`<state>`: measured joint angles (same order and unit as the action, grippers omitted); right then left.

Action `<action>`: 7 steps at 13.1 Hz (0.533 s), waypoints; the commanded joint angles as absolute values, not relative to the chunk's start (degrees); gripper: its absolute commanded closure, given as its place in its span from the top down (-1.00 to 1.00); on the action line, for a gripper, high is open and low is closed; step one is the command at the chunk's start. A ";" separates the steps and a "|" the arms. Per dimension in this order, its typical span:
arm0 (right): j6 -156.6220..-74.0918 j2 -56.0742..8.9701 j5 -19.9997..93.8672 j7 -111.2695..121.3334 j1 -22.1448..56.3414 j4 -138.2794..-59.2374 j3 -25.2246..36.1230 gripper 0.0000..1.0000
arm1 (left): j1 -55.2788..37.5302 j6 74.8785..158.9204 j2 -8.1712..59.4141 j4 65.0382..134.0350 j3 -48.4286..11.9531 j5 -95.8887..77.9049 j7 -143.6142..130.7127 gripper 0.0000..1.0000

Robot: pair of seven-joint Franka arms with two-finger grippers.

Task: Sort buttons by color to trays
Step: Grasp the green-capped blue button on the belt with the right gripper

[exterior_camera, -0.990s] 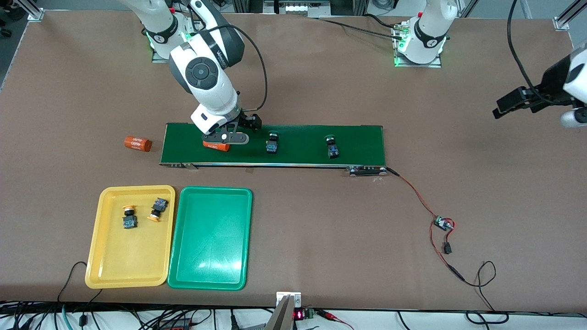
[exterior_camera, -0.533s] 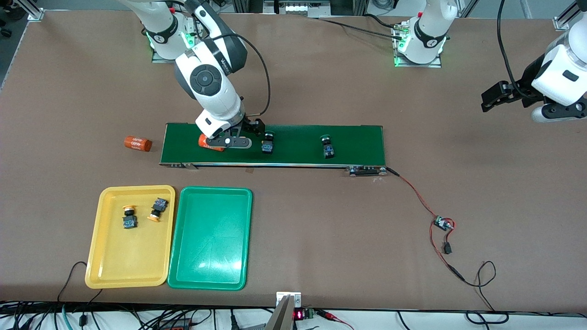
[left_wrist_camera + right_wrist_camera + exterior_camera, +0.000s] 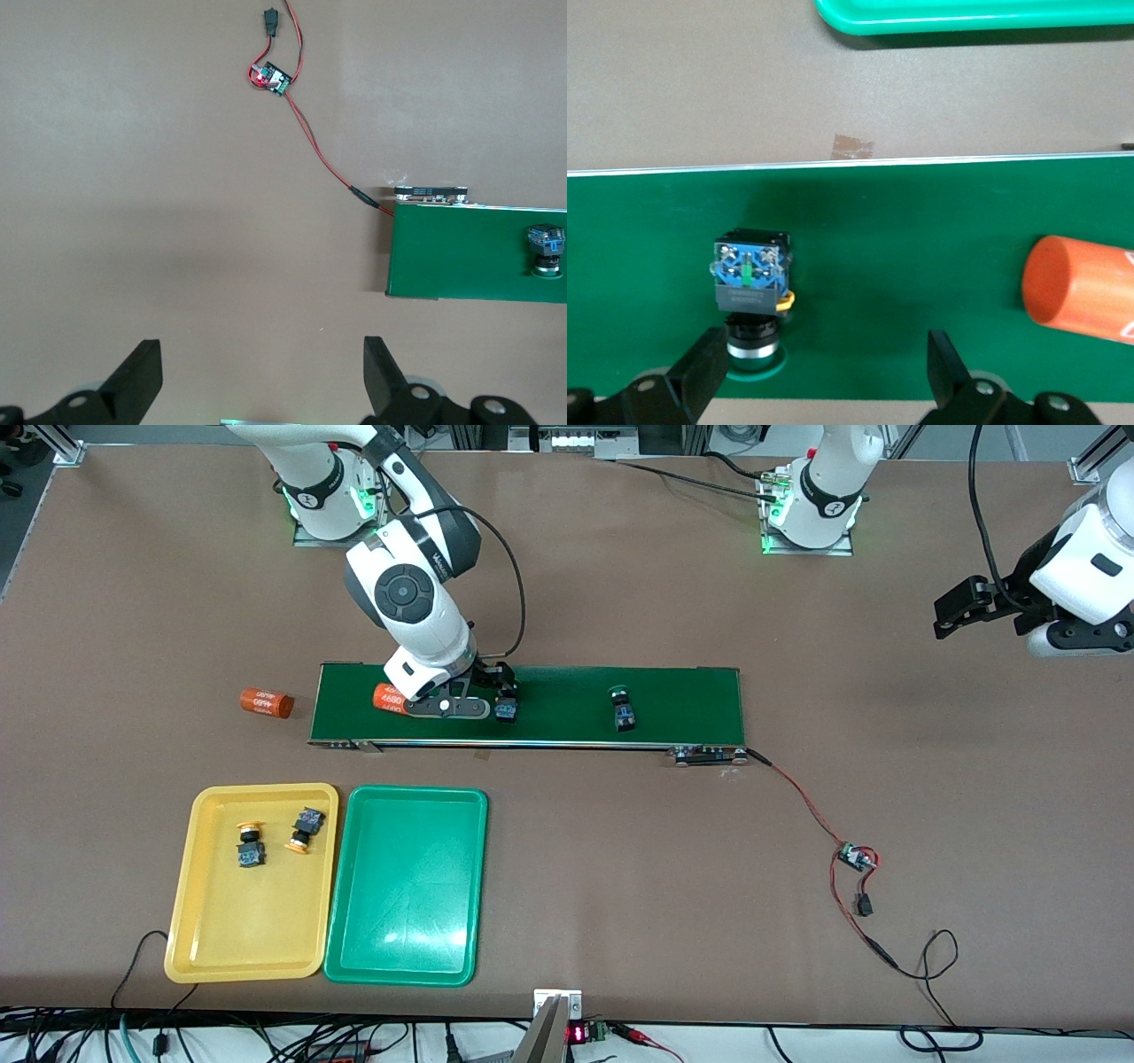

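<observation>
Hovering over long dark-green conveyor belt [image 3: 673, 700], right gripper [image 3: 824, 376] gapes empty; green-capped push-button switch [image 3: 750, 292] by one finger, orange "4680" cylinder [image 3: 1081, 292] alongside. Left gripper [image 3: 257, 381] waits, spread wide, empty.

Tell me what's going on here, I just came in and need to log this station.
Buttons are being sorted by color into trays. The right gripper, open, hangs low over the conveyor belt at a green button, next to an orange cylinder. A second green button waits on the belt. Both yellow buttons lie in the yellow tray; the green tray holds nothing. The left gripper waits open over bare table.
</observation>
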<state>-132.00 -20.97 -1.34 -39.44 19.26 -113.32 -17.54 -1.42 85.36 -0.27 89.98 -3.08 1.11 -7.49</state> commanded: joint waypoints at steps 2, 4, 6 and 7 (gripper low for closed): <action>-132.54 -21.88 -2.72 -40.87 19.51 -112.50 -17.58 1.00 | -1.49 84.28 0.26 87.98 -3.25 1.93 -6.15 1.00; -133.24 -22.41 -2.81 -40.87 19.51 -112.59 -17.58 1.00 | -1.49 84.37 0.26 87.98 -3.25 1.93 -6.15 1.00; -134.29 -23.11 -3.07 -40.87 19.51 -112.59 -17.58 1.00 | -1.58 84.20 0.26 87.98 -3.25 1.93 -6.07 1.00; -134.47 -23.46 -3.51 -40.87 19.42 -112.50 -17.58 1.00 | -1.58 84.20 0.26 87.98 -3.25 1.93 -6.06 1.00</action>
